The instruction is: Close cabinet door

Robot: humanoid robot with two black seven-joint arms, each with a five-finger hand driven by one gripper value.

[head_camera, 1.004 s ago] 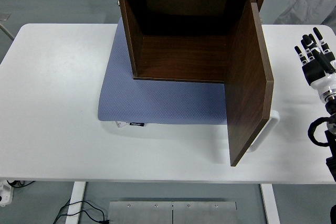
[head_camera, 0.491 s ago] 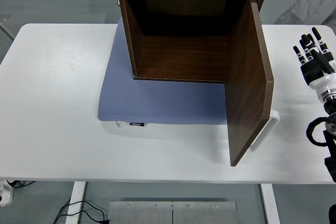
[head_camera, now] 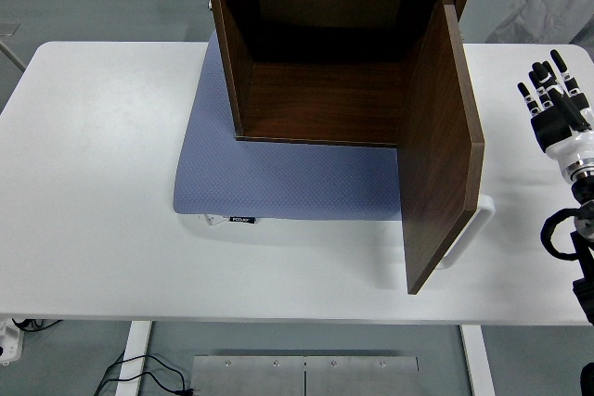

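Right hand [head_camera: 554, 99] hovers over the counter's right part, fingers spread and pointing level toward the far side, holding nothing; the left hand is out of view.

Taking the cabinet [head_camera: 339, 44] as the landmark and going from largest down: the white counter [head_camera: 93, 183] carries everything, and the cabinet stands at its far middle, open front facing the near edge and nothing visible inside. Under it lies a blue-grey mat [head_camera: 278, 178] that reaches out in front of the cabinet. The cabinet door [head_camera: 441, 150] hangs from the cabinet's right edge, swung out toward the near edge so it stands roughly square to the opening, long axis upright. A white handle [head_camera: 469, 229] sits on the door's outer face, low down near its free edge.

The hand lies to the right of the door, on its outer side and well apart from it. Closing likely calls for reaching left to that outer face near the free edge and pushing it leftward and back across the cabinet's opening.
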